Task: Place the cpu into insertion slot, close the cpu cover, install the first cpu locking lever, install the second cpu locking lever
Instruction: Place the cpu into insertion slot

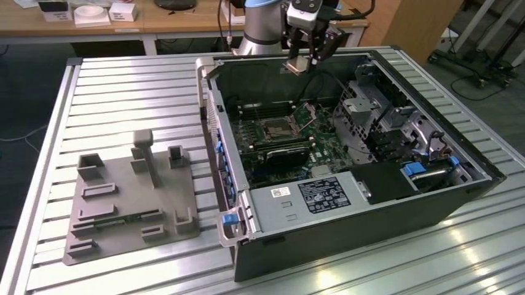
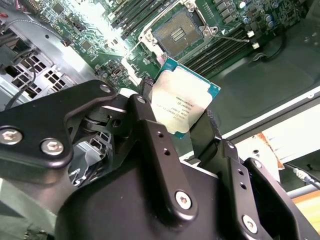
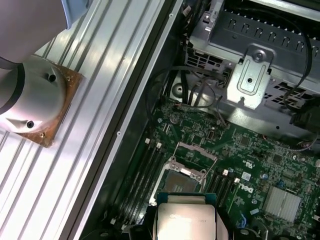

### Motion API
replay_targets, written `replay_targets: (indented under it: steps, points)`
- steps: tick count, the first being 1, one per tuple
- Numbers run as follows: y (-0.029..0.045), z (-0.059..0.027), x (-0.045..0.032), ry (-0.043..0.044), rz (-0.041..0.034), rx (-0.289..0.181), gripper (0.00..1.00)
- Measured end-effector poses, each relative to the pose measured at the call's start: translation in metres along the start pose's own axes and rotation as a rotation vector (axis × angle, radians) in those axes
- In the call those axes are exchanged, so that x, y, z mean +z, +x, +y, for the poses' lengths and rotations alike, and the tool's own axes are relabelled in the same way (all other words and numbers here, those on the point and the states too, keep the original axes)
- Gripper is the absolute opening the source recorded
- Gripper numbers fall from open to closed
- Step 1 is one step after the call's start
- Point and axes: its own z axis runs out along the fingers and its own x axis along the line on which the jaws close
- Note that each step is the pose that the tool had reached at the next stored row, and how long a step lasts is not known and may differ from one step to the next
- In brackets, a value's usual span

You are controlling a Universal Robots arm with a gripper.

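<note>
At the exterior view's left a grey fixture plate (image 1: 131, 196) with upright posts lies on the slatted metal table (image 1: 123, 80). Just beside it, toward the middle, stands the open computer case (image 1: 353, 203), its green motherboard (image 1: 328, 153) facing up. My arm (image 1: 262, 27) comes in at the upper middle of that frame, and my pincer (image 1: 300, 64) hangs over the far wall of the case, above the board and apart from it.

My pincer is closed on the cpu (image 1: 296, 66), one black finger (image 2: 155, 145) pressing each of two opposite edges. In the second wrist view the cpu (image 2: 182, 102) sits between them with its silvery printed top and blue-green rim showing. I hold it in the air, touching nothing else.

The insertion slot (image 1: 275, 130) lies near the centre of the board, lower in the exterior frame than my pincer and a little toward the left. In both wrist views the slot (image 2: 176, 32) (image 3: 182, 182) shows its dark centre uncovered, with long black memory slots (image 3: 140, 175) on either side of it. The cpu cover (image 3: 194, 156), a thin silver frame, seems tipped up from one edge of the slot.

Toward the exterior view's right, silver drive cages (image 1: 369, 104) fill that end of the case, and a labelled power supply (image 1: 303, 196) sits along its near edge.
</note>
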Motion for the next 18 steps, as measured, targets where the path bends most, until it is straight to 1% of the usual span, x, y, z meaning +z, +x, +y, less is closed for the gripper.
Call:
replay_targets:
  steps: [6,18]
  points:
    - [0.0000,-0.0001,0.0001,-0.0004,-0.0016,0.018,0.54]
    - [0.0000,-0.0001,0.0001,-0.0004,-0.0018,0.020,0.54]
